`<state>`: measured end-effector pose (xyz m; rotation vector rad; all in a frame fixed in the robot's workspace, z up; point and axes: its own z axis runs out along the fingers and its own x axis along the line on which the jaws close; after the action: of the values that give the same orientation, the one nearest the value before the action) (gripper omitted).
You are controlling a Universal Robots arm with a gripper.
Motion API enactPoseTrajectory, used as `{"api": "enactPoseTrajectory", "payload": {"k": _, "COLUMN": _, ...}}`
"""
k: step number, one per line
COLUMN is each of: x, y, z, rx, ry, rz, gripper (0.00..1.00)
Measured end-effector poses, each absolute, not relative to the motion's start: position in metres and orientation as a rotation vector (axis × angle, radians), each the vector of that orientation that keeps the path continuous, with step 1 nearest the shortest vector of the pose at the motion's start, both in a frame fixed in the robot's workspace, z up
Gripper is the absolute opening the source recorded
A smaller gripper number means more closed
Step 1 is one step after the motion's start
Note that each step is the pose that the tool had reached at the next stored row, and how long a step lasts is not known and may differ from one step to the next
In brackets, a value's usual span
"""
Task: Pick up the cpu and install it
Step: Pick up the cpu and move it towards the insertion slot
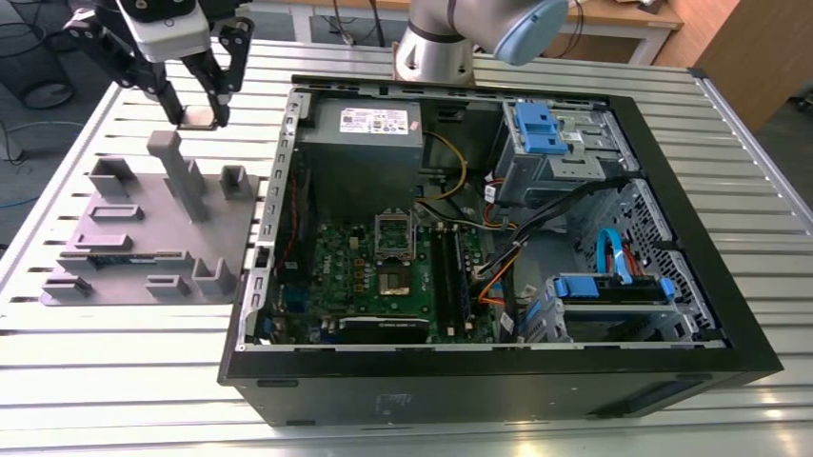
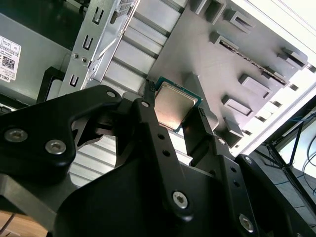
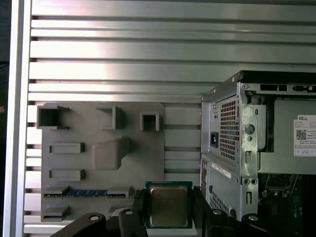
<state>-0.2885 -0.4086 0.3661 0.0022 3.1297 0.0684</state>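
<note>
Black steel PC case lies open on its side, filling the centre and right of the exterior view. Inside it: green motherboard, grey PSU, blue-clipped drive cages, and orange, blue and black cables. Matte grey plastic fixture tray sits just beside the case at the exterior view's left, w/ blocky posts and rectangular pockets. One long slot holds a memory stick; the other pockets look bare. Both rest on a ribbed aluminium slat table.

Cpu is a flat square w/ a shiny silver-grey lid and green edge, seen close in both wrist views. It is off the tray, in the air above the tray's far edge, upper left of the exterior view, well apart from the motherboard.

Gripper, black linkage fingers on a white body, hangs fingers-down at upper left. Its fingers are narrowed onto opposite edges of the cpu, clamping it. Arm's grey base stands at top centre, behind the case.
</note>
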Motion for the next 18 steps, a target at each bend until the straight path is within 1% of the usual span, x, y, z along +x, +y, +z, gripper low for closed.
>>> {"api": "enactPoseTrajectory", "payload": {"k": 18, "x": -0.2831, "y": -0.4086, "z": 0.3661, "rx": 0.002, "ry": 3.13, "rz": 0.068, "gripper": 0.47}}
